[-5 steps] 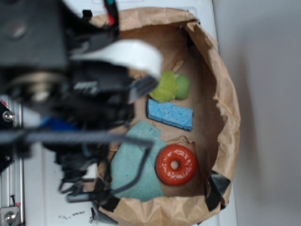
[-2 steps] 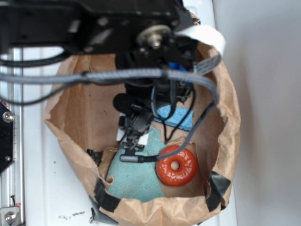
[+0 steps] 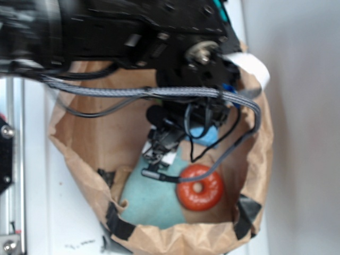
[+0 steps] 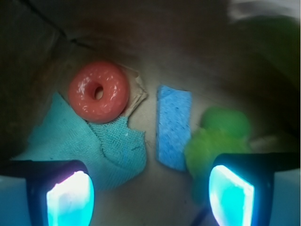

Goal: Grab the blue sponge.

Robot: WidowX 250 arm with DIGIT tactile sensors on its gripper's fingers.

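Setting: white tabletop beside a pale grey wall; a brown paper bag with rolled-down rim and black tape patches sits on it, opening upward.
Arm: black WidowX arm with grey braided cable reaches over the bag from upper left, hiding most of the bag's upper interior in the exterior view.
Gripper: lowered inside the bag, fingers spread wide; both glowing pads are apart, nothing between them.
Blue sponge: flat on the bag floor, long axis running away from the wrist camera, ahead of the gap between the fingers and nearer the right-hand pad; untouched. In the exterior view only a small blue patch shows under the arm.
Orange ring: left of the sponge in the wrist view, apart from it, resting partly on the cloth edge.
Teal cloth: crumpled, lower left, just beside the sponge.
Green plush toy: right of the sponge, touching or nearly so.
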